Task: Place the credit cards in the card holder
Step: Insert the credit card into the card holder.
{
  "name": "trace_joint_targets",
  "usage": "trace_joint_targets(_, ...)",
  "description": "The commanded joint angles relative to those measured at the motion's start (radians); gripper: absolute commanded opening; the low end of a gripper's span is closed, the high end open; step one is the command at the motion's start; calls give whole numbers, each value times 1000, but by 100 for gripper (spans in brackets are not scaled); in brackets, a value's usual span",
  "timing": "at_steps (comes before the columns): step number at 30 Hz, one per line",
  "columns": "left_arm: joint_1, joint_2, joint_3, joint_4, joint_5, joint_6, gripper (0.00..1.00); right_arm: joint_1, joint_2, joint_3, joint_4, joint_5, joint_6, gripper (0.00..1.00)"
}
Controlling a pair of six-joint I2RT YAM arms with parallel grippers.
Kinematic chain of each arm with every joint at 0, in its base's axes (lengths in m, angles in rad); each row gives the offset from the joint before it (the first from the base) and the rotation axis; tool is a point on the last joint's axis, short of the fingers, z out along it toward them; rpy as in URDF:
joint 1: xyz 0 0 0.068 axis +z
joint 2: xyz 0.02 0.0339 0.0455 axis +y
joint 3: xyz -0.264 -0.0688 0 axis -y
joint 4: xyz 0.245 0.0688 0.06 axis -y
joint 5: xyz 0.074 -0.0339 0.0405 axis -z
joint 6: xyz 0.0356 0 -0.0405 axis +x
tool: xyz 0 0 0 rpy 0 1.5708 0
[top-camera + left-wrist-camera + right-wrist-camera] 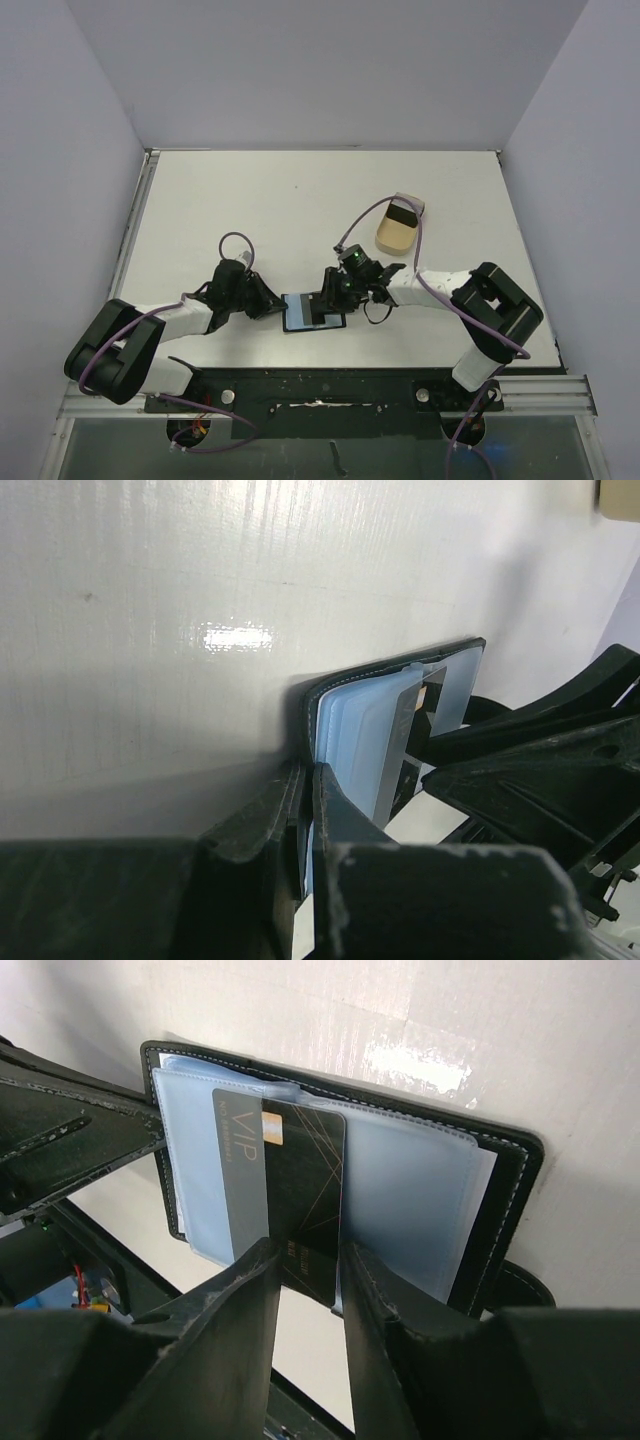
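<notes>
The black card holder [303,314] lies open on the table, its bluish-grey sleeves facing up [420,1180]. My left gripper [272,308] is shut on the holder's left edge, pinching cover and sleeve [305,772]. A black credit card [305,1180] with thin gold lines sits partly in a sleeve, its end marked VIP looking grey through the sleeve. My right gripper [308,1248] stands open over the black card's near end, one finger at each side of it. From above, the right gripper [333,295] hangs over the holder's right half.
A beige oval tray [393,238] stands at the back right with a dark card [402,214] at its far end. A purple cable loops from the right wrist toward the tray. White walls close in the table on three sides.
</notes>
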Motion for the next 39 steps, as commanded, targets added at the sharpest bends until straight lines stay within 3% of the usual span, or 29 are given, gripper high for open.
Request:
trace_joint_targets(1,-8,10,-6,1,-17,7,0,16,19,56,-31,40,-43,31)
trace_joint_targets(31,-27,14,12,2,-17,23,0,78,93,210,-95,32,-120,23)
trace_joint_targets(39,-28,14,7,1,-14,37,0,75,51,237,-184,88,-158,31)
